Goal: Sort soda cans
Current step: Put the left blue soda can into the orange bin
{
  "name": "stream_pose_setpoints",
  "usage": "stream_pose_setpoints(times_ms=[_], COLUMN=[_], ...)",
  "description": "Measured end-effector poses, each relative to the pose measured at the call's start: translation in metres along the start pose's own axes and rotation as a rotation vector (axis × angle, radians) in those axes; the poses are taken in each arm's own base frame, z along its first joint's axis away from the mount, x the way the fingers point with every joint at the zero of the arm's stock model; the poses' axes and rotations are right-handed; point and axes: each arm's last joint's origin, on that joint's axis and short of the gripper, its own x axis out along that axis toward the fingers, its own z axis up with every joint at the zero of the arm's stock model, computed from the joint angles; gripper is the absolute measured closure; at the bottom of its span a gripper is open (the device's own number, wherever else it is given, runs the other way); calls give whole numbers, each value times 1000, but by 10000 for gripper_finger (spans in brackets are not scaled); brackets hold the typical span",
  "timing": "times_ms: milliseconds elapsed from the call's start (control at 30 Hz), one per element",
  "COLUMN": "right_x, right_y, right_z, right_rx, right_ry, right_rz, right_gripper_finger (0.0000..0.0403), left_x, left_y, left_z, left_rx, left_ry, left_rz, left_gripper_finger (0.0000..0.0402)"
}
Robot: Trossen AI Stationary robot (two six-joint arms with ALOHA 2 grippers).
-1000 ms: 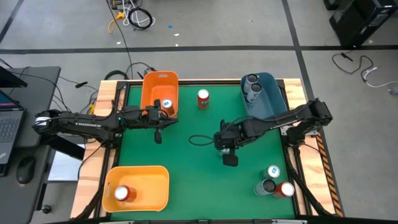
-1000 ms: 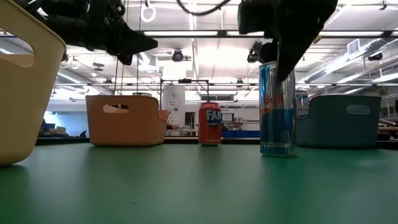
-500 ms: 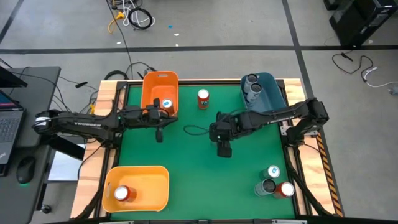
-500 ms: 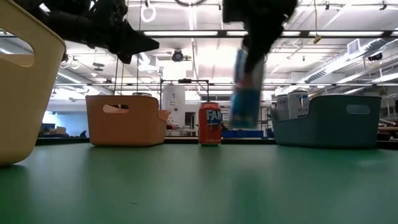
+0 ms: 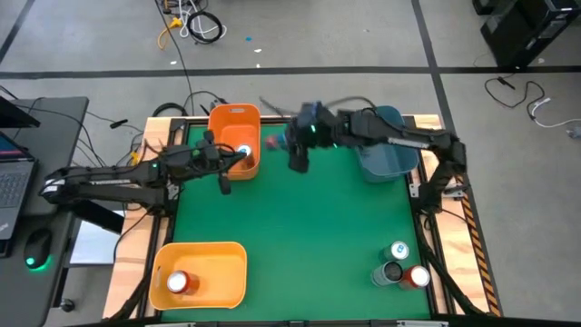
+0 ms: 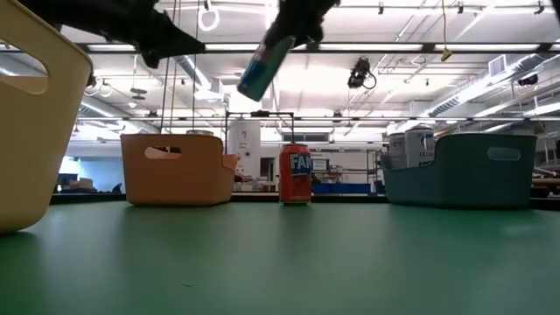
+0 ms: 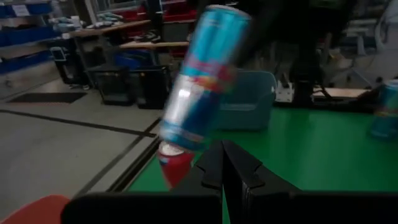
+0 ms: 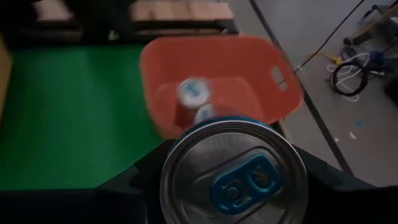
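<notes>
I am pinching a blue can [image 6: 262, 63] in my right tool [image 5: 300, 153], heading for the orange bin [image 5: 233, 116]; several cans are still waiting unsorted

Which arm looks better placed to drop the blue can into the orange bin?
The right. Its gripper already grips the blue can, tilted in the air beside the orange bin. The left gripper is shut and empty.
</notes>
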Motion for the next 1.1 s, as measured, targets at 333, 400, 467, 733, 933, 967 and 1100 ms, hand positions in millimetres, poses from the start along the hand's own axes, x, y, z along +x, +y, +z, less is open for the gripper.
stream_pose_setpoints(times_ms=[333,400,467,733,933,967,1100], right_x=[68,84,98,138,157,157,158], right_y=[-49,-55,-60,-71,-66,-66,-66], right_z=[34,27,19,0,-10,-10,-8], right_rx=[16,20,26,54,57,56,57], right_ry=[49,52,78,105,143,142,120], right_rz=[35,30,45,73,110,110,106], right_gripper_finger=[180,180,180,180,180,180,180], left_x=[-14,-14,-14,-14,-12,-12,-12], left_y=[11,12,12,13,12,12,12], left_z=[-3,-4,-5,-5,-9,-10,-13], left_rx=[-28,-27,-26,-22,-12,-9,-1], left_ry=[53,62,69,71,109,118,152], left_rz=[114,123,131,132,132,132,135], left_gripper_finger=[401,401,401,401,401,401,401])
